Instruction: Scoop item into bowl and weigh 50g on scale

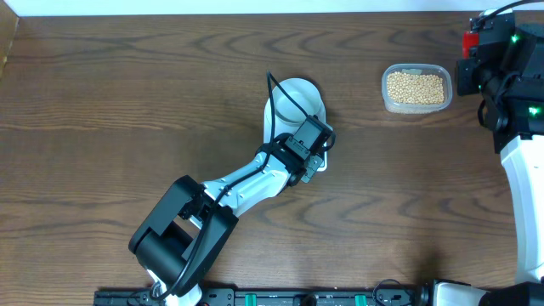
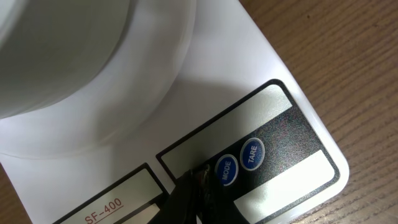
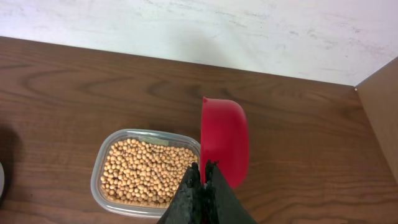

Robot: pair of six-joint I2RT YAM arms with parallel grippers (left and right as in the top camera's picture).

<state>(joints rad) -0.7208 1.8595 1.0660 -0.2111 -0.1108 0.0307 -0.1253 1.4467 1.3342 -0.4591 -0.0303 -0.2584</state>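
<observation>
Your left pincer [image 2: 198, 177], tips together, touched the scale [image 2: 261, 68] just beside its MODE button [image 2: 226, 170], the bowl [image 2: 93, 74] ahead, probably to wake it. Your right pincer [image 3: 202, 169] clamped the red scoop [image 3: 224, 140], with the beans [image 3: 146, 171] just left of it, ready.

A white bowl [image 1: 295, 98] stands upright on the white scale [image 2: 249, 68] at the centre of the overhead view. In the left wrist view the bowl fills the upper left, and the scale's blue MODE and TARE buttons sit lower centre. Tan beans [image 1: 416, 87] fill a clear tub [image 1: 383, 89] at the overhead view's upper right, well apart.
</observation>
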